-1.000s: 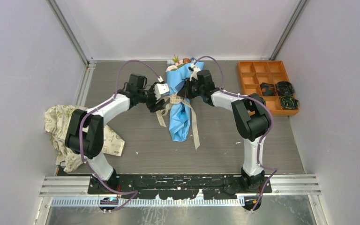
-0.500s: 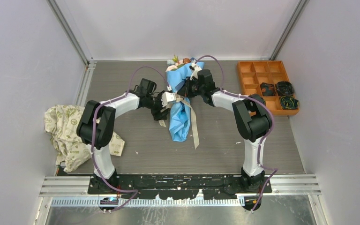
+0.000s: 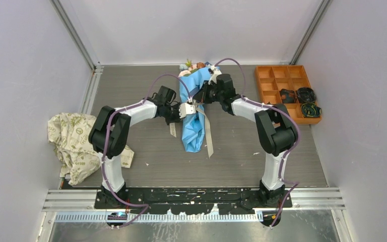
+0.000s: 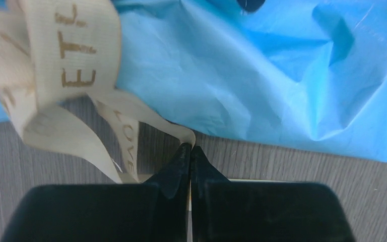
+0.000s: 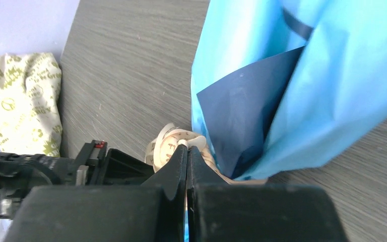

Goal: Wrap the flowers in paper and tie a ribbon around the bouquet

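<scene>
Grey table: bouquet, cream cloth, orange tray

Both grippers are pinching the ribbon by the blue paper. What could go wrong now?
1. The left gripper pinches the ribbon only with its very tips, so the band might slip out when pulled.
2. The right gripper holds the ribbon right against the paper; a hard tug could crumple or tear that thin sheet.
3. The ribbon loops look slack, so uneven pulling might drag the bouquet sideways.
</scene>
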`<action>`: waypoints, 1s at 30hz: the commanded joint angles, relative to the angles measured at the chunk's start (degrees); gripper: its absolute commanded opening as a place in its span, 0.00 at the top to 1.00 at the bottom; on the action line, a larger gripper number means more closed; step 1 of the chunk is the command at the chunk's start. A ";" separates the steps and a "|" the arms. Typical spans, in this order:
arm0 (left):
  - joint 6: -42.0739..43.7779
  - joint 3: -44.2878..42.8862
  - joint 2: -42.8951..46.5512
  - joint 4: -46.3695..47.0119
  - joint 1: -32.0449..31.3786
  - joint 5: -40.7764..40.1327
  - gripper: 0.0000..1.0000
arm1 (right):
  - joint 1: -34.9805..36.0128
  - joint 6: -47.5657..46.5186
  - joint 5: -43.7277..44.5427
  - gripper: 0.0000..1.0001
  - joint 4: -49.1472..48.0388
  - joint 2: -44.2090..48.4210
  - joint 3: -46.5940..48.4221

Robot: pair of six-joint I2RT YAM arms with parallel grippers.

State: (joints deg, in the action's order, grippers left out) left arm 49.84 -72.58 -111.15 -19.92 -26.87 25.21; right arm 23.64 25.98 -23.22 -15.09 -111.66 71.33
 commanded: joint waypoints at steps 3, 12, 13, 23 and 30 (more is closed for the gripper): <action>3.76 2.11 2.78 2.95 1.32 -4.65 0.99 | -5.06 4.68 2.91 0.99 -2.98 7.98 -4.14; 8.04 2.25 2.32 4.61 4.77 -6.36 0.99 | -11.68 9.09 4.17 0.99 -1.72 9.01 -13.83; 8.26 2.27 2.16 4.55 5.14 -6.40 1.00 | -12.27 9.39 4.04 0.99 -1.25 8.74 -14.18; 12.66 3.07 1.86 4.68 7.29 -5.50 1.00 | -16.91 8.27 4.58 0.99 6.37 6.62 -14.49; 16.20 3.59 1.66 4.20 9.72 -6.02 0.99 | -21.02 7.34 6.24 0.99 12.19 6.42 -15.09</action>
State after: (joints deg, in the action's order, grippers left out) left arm 62.63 -69.91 -110.61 -15.62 -19.25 20.08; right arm 4.23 34.74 -20.18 -7.05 -105.14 55.68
